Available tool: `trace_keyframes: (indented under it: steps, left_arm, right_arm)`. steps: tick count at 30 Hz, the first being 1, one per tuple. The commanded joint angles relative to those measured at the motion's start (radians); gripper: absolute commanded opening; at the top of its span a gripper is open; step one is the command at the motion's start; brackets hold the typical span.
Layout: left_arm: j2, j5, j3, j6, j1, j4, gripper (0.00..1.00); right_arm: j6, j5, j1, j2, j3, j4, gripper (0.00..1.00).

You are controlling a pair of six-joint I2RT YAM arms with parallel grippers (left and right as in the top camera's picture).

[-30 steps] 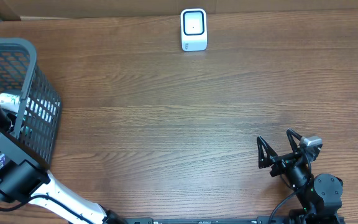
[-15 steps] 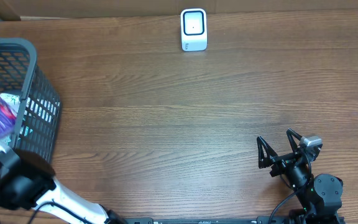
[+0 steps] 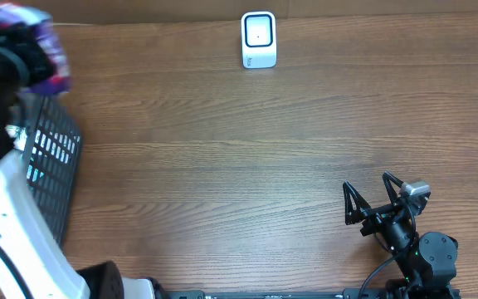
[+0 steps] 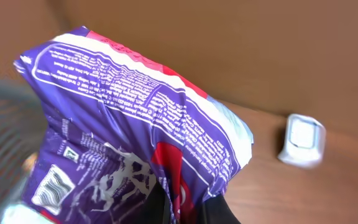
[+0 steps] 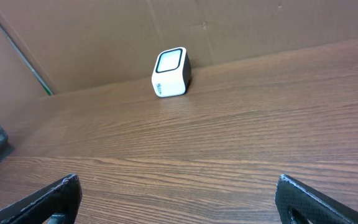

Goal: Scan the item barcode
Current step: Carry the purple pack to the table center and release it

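The left gripper (image 4: 188, 202) grasps the purple packet (image 4: 135, 124) aloft, but the scanner (image 4: 303, 138) stands well ahead, the scan not yet done.

A dark mesh basket (image 3: 56, 166) stands at the wooden table's (image 3: 264, 166) left edge.

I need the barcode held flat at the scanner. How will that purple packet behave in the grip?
Probably floppy: the packet is creased film, bulging and bent where the left gripper pinches one edge. Likely light, since that single pinch holds it up. It looks glossy, so it may slip or sag.
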Motion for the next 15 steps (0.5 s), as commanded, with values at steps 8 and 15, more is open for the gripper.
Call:
trace_keyframes:
  steps: [8,15]
  left_arm:
    - [0.204,-0.023,-0.080,0.235,-0.515,-0.063,0.04]
    - [0.465,-0.116,-0.123,0.275,-0.689,-0.120,0.04]
  right_arm:
    - [-0.001,-0.001,0.005,-0.010,0.012,-0.025,1.00]
    - [-0.001,-0.001,0.005,-0.010,0.012,-0.025,1.00]
